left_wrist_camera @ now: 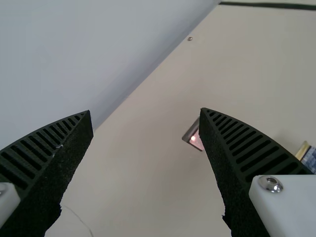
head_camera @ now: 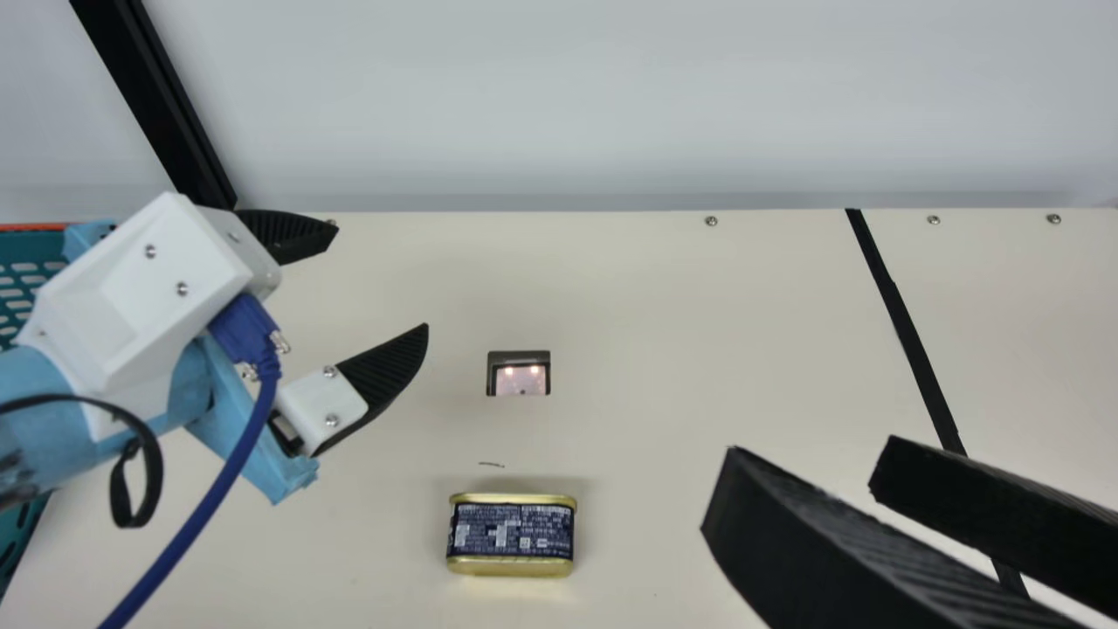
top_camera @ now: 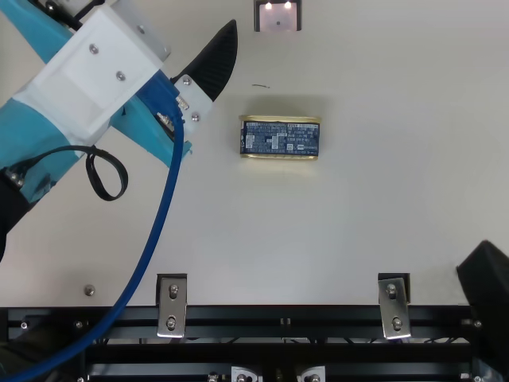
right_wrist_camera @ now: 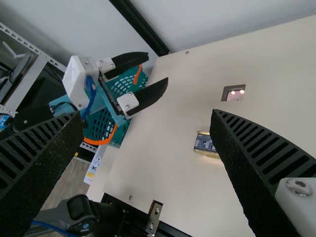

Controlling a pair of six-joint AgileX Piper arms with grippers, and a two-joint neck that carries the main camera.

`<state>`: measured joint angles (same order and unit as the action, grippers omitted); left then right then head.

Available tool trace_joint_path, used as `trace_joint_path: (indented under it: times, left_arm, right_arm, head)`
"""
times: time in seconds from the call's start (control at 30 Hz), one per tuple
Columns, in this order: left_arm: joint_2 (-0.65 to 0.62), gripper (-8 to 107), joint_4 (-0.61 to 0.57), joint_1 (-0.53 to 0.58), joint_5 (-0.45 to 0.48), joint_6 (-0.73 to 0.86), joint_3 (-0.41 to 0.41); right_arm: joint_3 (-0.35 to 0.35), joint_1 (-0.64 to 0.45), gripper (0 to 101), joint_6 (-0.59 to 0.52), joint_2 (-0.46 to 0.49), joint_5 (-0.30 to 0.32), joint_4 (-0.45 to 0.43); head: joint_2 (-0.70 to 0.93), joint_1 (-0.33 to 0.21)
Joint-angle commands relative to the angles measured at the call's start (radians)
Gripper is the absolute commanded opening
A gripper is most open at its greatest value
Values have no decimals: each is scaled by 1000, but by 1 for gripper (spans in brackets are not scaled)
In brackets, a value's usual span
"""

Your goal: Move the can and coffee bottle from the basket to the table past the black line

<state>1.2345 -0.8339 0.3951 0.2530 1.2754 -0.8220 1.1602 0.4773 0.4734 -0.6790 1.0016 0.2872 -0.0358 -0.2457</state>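
Item one, your left gripper (head_camera: 382, 278): held above the table (head_camera: 629, 323) near the basket (head_camera: 24, 266), its two ribbed fingers wide apart and nothing between them; a blue cable (head_camera: 224, 483) and a black strap (head_camera: 154, 463) trail from that arm. Item two, your right gripper (head_camera: 812, 456): at the main view's lower right, fingers likewise apart, the gap between them holding nothing. Item three, the can (head_camera: 512, 535): gold edges, dark blue printed label, set down on the table between your two arms and touched by neither gripper; it sits on the basket's side of the black line (head_camera: 908, 345), well apart from it. Item four, the basket: teal mesh with an orange rim, at your left, partly behind the left arm. Item five, a small dark-framed rectangle (head_camera: 519, 357) in the tabletop, farther from you than the can, two lights reflected in it. Item six, a thin dark thread (head_camera: 492, 464), lying between that rectangle and the can. Item seven, a black upright post (head_camera: 157, 105) behind your left gripper.
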Motion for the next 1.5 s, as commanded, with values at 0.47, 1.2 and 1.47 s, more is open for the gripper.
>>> trace_joint_path:
  times: [0.47, 1.2, 1.47]
  left_arm:
    - [-112, 90, 397, -49, -139, -426, 80]
    - [-397, 90, 747, -153, -63, -997, 286]
    - [-509, 90, 833, -138, -8, -1155, 349]
  right_arm:
    - [2, -158, 101, -436, -340, 34, -94]
    - [60, -212, 101, -1357, -665, 20, -16]
    - [35, -97, 101, -1368, -700, -29, -51]
  head:
    - [0, -9]
    - [0, -9]
    - [0, -9]
